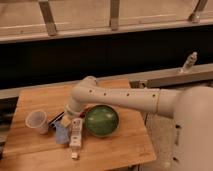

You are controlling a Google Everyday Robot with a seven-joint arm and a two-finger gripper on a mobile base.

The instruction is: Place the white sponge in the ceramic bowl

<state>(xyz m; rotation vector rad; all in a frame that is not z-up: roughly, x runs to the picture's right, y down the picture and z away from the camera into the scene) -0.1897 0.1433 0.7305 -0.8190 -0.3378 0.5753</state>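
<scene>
Sponge (61, 134) just beside closed pincer (64, 122), left of bowl (101, 120).

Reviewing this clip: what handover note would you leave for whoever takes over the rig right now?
The end effector is shut, apparently gripping the white sponge.
The sponge is between the cup and the white bar, left of the ceramic bowl.
Done: the grasp, it seems.
Left: carry the sponge right over the bowl and release it.

No legible txt or labels anywhere
</scene>
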